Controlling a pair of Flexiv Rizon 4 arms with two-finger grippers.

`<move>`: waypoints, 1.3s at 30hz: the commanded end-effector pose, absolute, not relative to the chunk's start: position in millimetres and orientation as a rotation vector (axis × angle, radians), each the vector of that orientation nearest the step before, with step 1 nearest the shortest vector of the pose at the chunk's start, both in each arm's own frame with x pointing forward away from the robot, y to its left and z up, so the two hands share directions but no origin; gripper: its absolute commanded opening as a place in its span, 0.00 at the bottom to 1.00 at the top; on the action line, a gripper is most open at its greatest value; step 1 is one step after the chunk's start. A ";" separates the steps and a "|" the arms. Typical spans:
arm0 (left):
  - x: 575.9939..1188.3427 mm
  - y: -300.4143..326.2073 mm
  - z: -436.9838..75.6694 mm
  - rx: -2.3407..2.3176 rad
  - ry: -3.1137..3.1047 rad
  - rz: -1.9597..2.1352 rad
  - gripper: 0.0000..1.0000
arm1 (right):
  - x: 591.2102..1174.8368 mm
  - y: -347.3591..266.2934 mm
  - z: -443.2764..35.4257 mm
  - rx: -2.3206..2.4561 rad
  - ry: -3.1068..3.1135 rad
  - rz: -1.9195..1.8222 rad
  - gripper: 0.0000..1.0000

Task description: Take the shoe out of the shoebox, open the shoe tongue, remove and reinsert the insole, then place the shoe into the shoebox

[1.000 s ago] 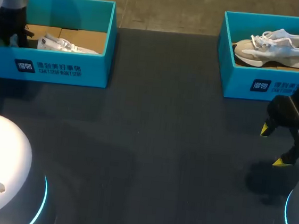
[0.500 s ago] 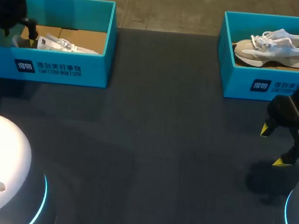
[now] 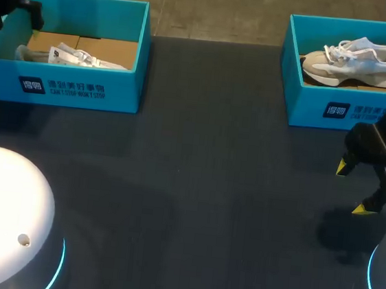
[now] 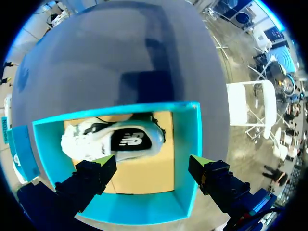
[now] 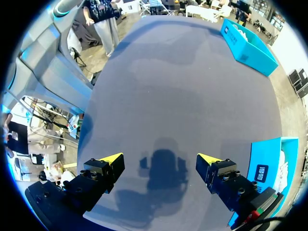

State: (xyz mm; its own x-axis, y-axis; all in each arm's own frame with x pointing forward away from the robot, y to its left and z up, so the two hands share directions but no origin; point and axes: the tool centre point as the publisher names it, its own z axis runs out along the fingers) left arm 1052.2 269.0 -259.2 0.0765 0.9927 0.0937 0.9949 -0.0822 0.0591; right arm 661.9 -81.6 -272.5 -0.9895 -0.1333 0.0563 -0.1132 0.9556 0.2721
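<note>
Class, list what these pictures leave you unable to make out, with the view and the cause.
Head view: the front wall of the left shoebox hides most of its shoe.
Head view: the right shoebox runs off the edge.
Right wrist view: the gripper hides part of that box, at the rim.
Only the left wrist view shows an insole.

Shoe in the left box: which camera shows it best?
Left wrist view: it looks straight down on the shoe. Head view shows only its top above the box wall. Right wrist view: too far to tell.

Head view high behind table [image 3: 195,186], left wrist shares shoebox [image 4: 191,144] close, right wrist downward
</note>
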 end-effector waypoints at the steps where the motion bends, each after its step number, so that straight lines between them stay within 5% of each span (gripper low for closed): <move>1: 1022.7 270.4 -233.7 -2.279 -2.181 -0.184 1.00 | 662.4 -80.7 -273.2 0.190 -3.033 -0.410 1.00; 39: 979.0 276.6 -192.5 -2.144 -2.330 -0.081 1.00 | 676.8 -75.8 -255.7 0.293 -3.063 -0.350 1.00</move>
